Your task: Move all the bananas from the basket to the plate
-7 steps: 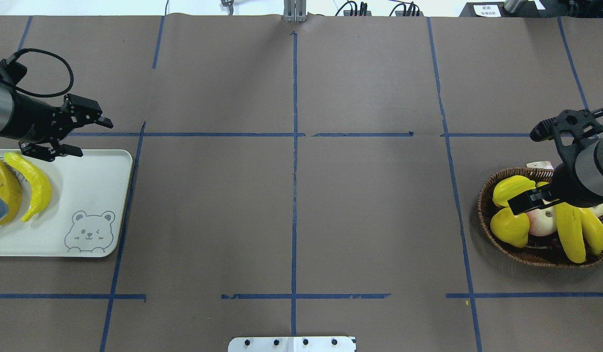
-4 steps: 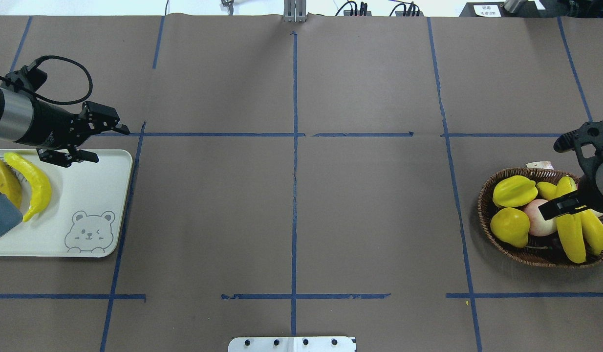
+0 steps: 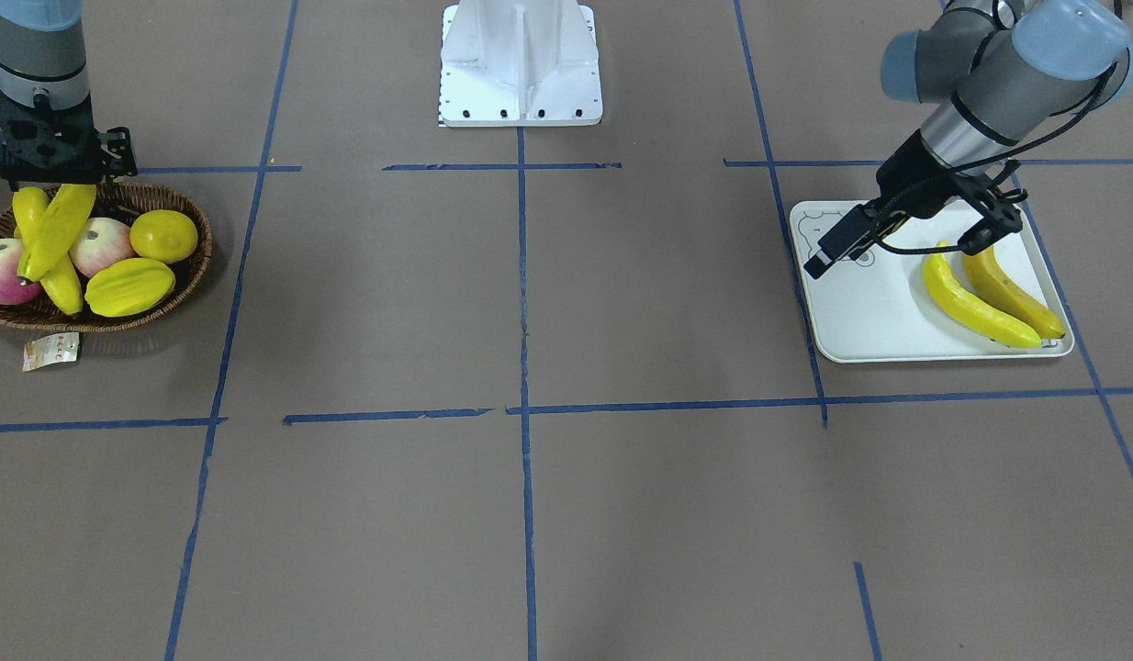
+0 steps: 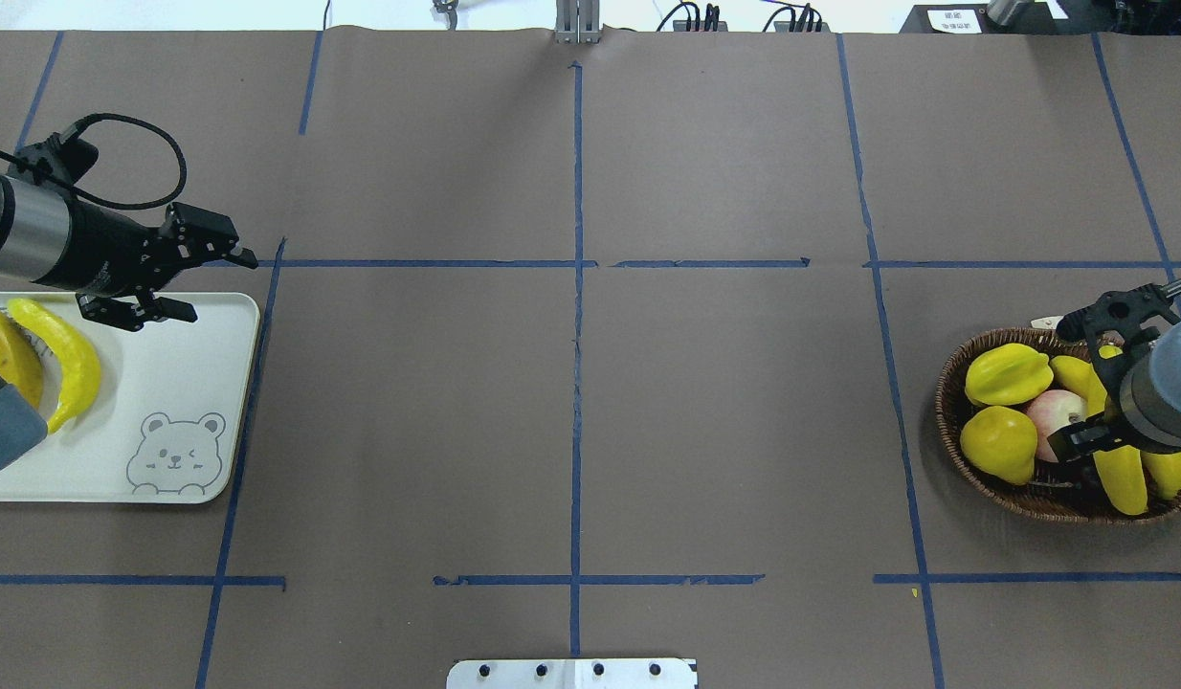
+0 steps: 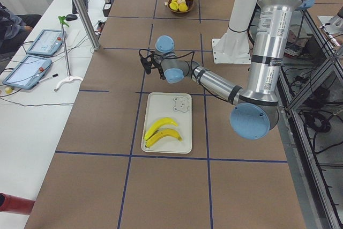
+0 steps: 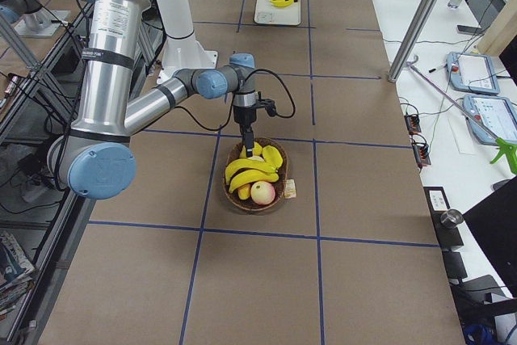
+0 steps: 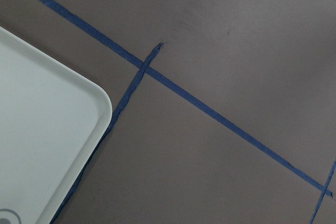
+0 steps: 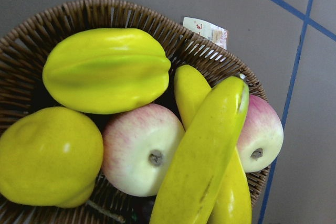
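Overhead exterior view is showing the right gripper (image 3: 57,172) hanging wide open and empty over the basket (image 4: 949,407), with two bananas (image 4: 1122,474) lying just beneath it among a starfruit (image 4: 1007,373), a lemon (image 4: 997,442) and an apple (image 4: 1052,413). Well apart, the left gripper (image 4: 220,285) is hovering open and empty at the far edge of the plate (image 4: 169,364), near two more bananas (image 4: 69,362).

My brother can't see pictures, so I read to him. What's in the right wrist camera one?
Looking down into a brown wicker basket of toy fruit: two yellow bananas, one atop the other, lie between two pink apples, beside a ridged starfruit and a lemon. A paper tag pokes out behind the rim.
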Robot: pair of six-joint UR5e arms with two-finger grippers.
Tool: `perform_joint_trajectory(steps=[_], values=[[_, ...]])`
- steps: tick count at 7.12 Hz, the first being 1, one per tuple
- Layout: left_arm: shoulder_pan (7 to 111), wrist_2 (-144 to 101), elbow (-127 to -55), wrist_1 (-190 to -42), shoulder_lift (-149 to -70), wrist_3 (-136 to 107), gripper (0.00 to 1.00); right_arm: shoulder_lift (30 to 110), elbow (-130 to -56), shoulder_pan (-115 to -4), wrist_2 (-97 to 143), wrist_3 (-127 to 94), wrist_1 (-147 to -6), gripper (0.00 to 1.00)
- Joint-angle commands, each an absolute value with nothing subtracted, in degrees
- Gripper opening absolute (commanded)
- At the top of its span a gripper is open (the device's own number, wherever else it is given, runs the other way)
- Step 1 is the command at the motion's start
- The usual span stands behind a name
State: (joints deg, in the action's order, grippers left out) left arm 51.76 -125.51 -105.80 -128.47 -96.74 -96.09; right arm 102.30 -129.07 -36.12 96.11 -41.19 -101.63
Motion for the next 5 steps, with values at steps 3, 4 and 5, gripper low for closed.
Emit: perform_joint_trajectory(steps=[3,4,5], values=[[49.93,-123.05,-105.73,-128.41,-96.68,-96.06,1.0,104.94,-127.28,-27.02,92.12,-48.03,-102.04,1.0],[49.92,-122.96,-105.73,-128.41,-96.51,-96.06,1.0,104.85,-126.92,-26.29,91.5,-48.34,-102.13,1.0],[49.83,-122.96,-105.73,-128.41,-96.42,-96.06,1.0,104.59,-126.39,-25.84,90.45,-48.43,-104.04,0.99]])
